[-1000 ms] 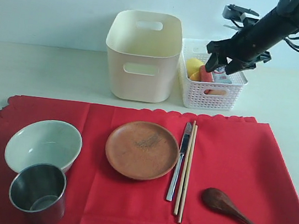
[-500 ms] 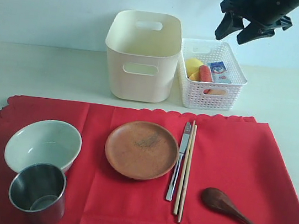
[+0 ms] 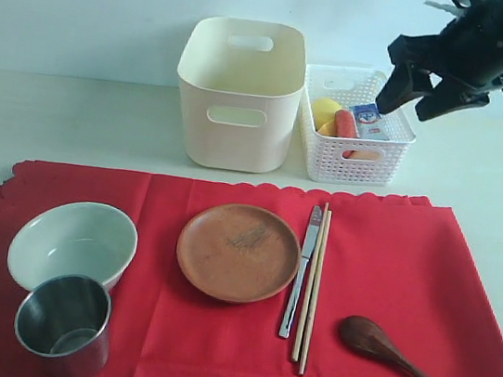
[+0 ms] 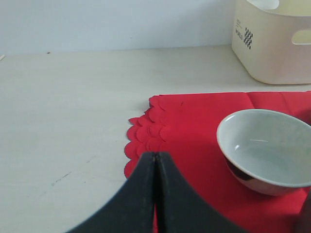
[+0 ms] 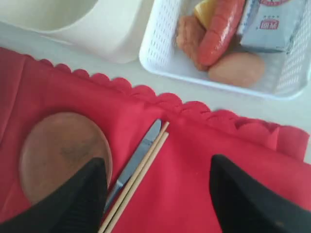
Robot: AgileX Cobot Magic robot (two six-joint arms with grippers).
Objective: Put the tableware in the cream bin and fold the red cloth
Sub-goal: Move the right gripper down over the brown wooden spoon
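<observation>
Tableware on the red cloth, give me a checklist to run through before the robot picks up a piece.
1. Right gripper open and empty: ok.
2. Left gripper shut, holding nothing: ok.
3. Cream bin upright, mouth unobstructed: ok.
4. Knife separate from chopsticks for a single grasp: not ok, they lie tight side by side.
5. Steel cup clear of bowl: cannot tell, the cup stands right in front of it.
6. Red cloth free to fold: not ok, plate, spoon and the rest lie on it.
</observation>
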